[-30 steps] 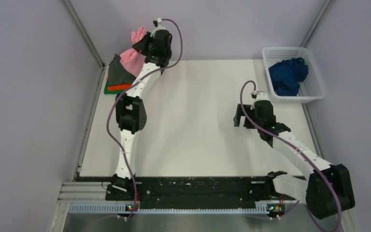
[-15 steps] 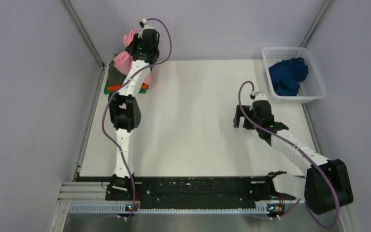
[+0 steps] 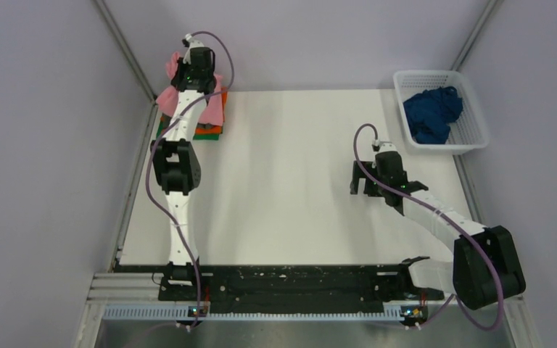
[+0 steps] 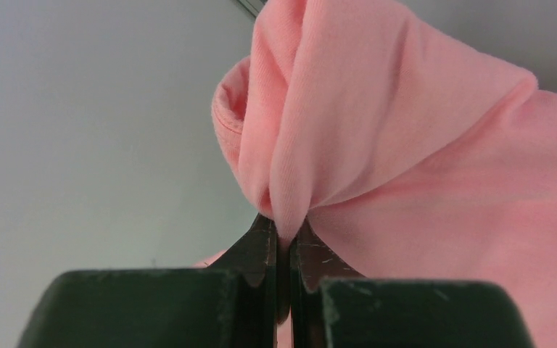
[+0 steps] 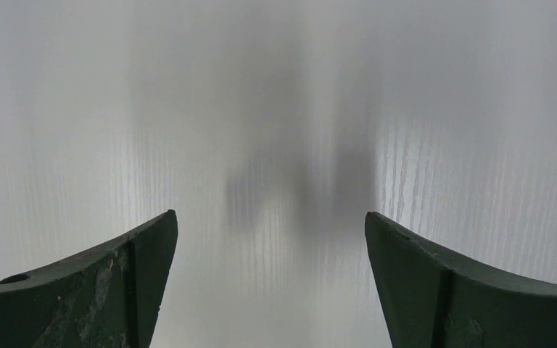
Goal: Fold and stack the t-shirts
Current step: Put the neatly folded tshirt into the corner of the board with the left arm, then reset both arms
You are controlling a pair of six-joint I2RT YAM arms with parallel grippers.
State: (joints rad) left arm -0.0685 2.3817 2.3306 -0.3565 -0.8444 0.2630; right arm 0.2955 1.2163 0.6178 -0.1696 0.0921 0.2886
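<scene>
Left gripper (image 4: 284,232) pinching pink t-shirt (image 4: 406,145) above folded stack (image 3: 209,132), likely for placing | right gripper (image 5: 268,217) wide, empty, well right of stack

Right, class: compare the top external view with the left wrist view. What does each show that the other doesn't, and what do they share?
Only the top external view: the open right gripper over the table, the white basket holding a dark blue t-shirt, and the folded stack at the far-left corner. Only the left wrist view: jaws pinched shut on a bunched fold, a stitched hem beside it. Both: the left gripper holding the pink t-shirt.
</scene>
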